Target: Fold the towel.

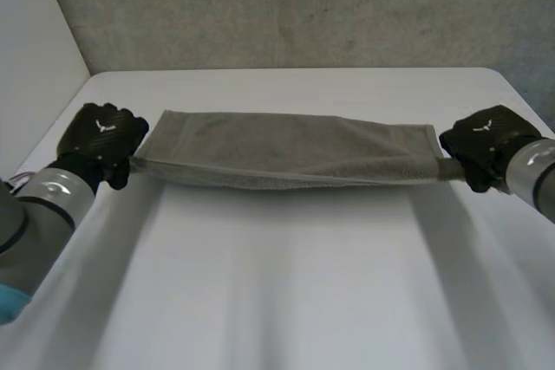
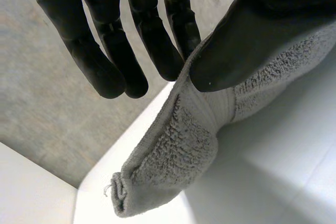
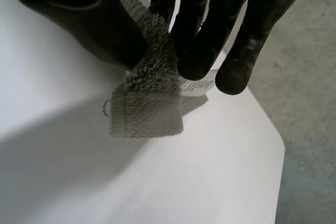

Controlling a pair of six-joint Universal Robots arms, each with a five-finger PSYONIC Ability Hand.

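Grey towel [image 1: 286, 155] stretched near the tabletop's [image 1: 286, 292] far edge (parallel to it); left hand [image 1: 102, 138] and right hand [image 1: 486, 143] each pinch one end

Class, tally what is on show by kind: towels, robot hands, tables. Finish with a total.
Towel: 1
Hands: 2, left hand and right hand
Table: 1
Total: 4

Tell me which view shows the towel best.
Head view: the whole towel stretched between the left hand and right hand. Left wrist view gives one corner pinched by thumb and fingers; right wrist view the other pinched corner and a white label.
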